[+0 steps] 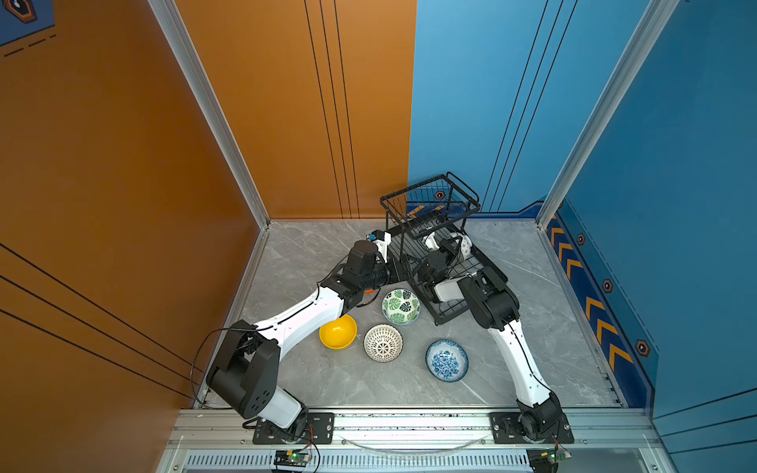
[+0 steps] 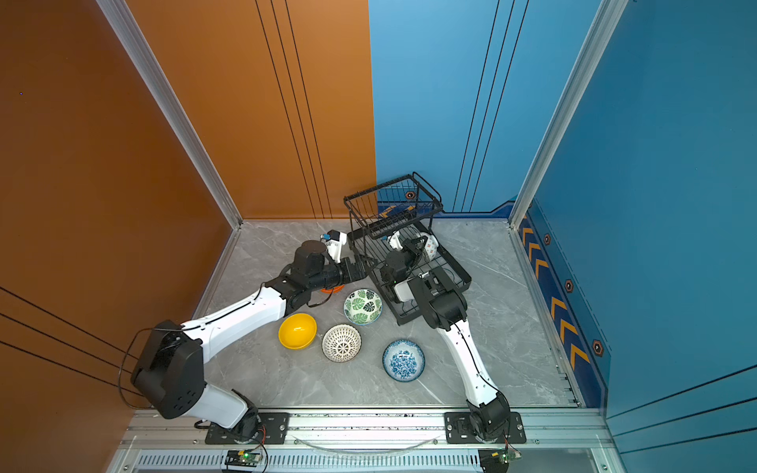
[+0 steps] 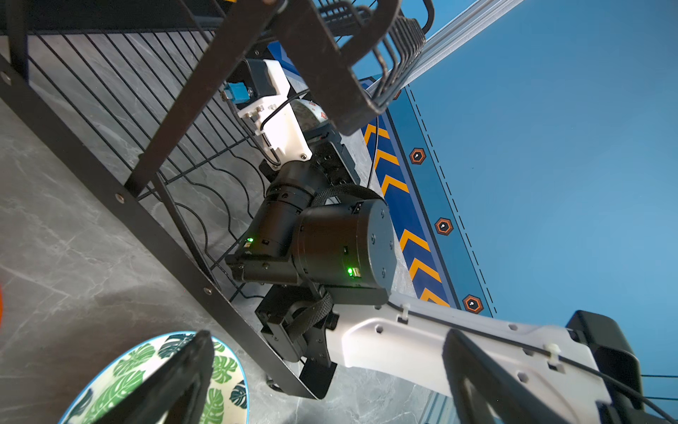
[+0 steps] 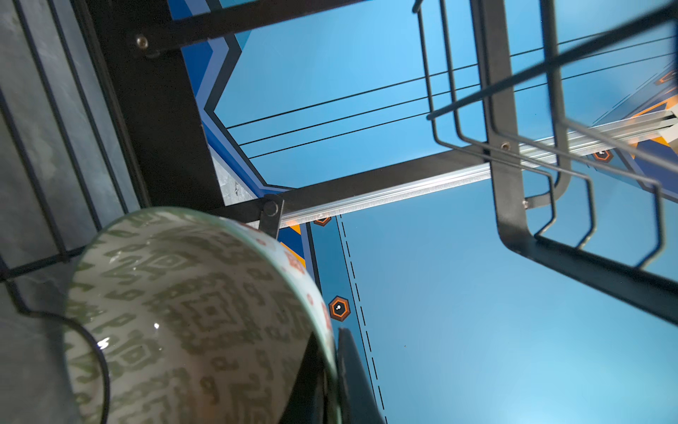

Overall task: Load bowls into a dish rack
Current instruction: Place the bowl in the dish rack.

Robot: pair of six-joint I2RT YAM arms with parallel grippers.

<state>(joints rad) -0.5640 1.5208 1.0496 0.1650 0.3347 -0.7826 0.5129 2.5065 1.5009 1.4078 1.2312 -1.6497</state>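
The grey-green patterned bowl (image 4: 183,312) is pinched by the right gripper (image 4: 330,352) inside the black wire dish rack (image 1: 446,317) and should be let go next; the left gripper (image 1: 403,268) is spread open.

Grey marbled tabletop (image 1: 553,327) — bearing dish rack (image 1: 434,223), loose bowls (image 1: 401,306).

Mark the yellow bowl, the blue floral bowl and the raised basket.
yellow bowl (image 1: 338,331): in a top view, inner hollow.
blue floral bowl (image 1: 447,360): in a top view, patterned centre.
raised basket (image 1: 436,223): in a top view, wire floor.
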